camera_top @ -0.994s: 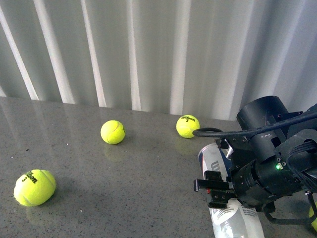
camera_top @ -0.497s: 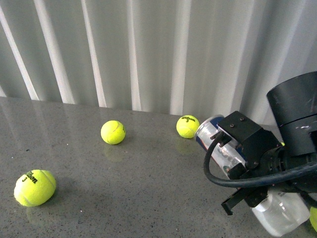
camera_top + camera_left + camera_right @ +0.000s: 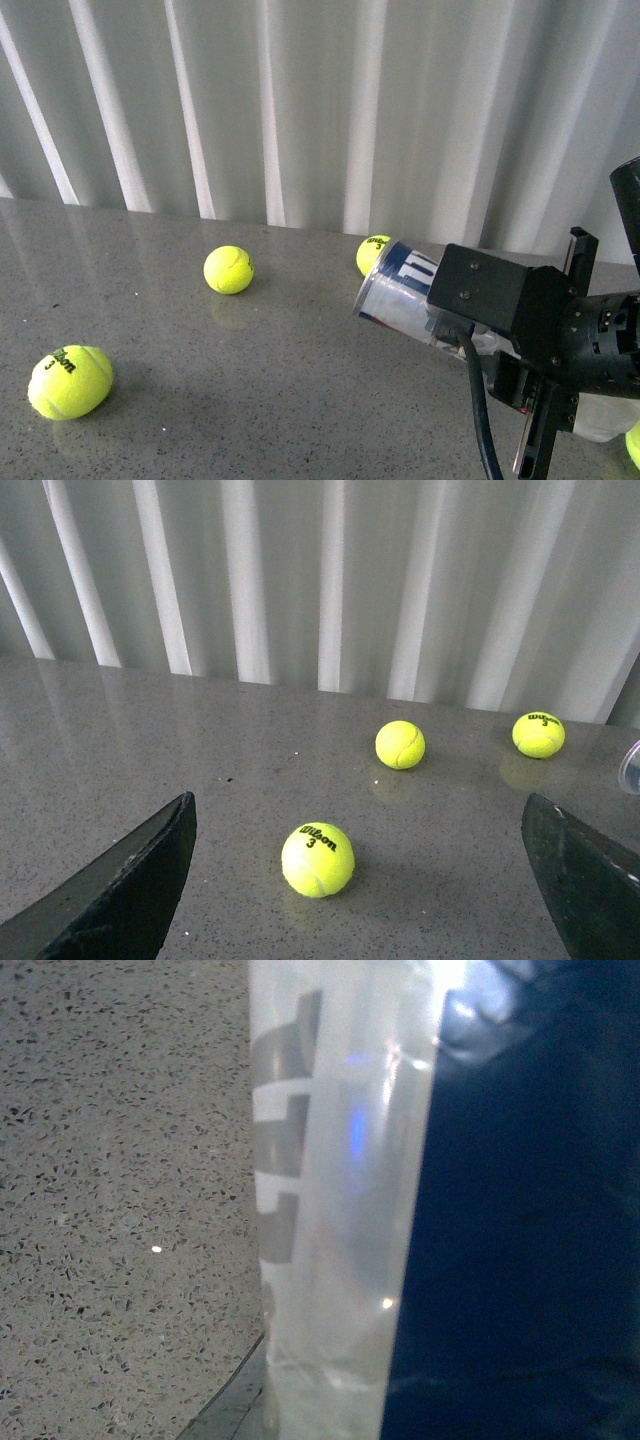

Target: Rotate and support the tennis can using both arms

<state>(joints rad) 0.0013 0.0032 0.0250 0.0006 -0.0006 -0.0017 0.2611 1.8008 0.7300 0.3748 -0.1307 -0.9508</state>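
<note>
while your right gripper [image 3: 552, 352] squeezes the tennis can [image 3: 398, 287] above the table [image 3: 250, 400], the can's long side points left, toward your left gripper [image 3: 357, 815]. that one is wide open, holds nothing, and sits well apart from the can.

The bench [image 3: 300, 400] is a grey, speckled, faintly glossy slab running back to a white pleated backdrop [image 3: 300, 100]. Four balls show on it. Taking the middle tennis ball [image 3: 228, 268] as the mark, the Wilson 3 ball [image 3: 70, 380] lies well apart, nearer and to the left. The far ball [image 3: 370, 252] lies to its right and slightly further back, partly hidden. Only a sliver of the edge ball [image 3: 634, 445] shows, far right and nearer.
</note>
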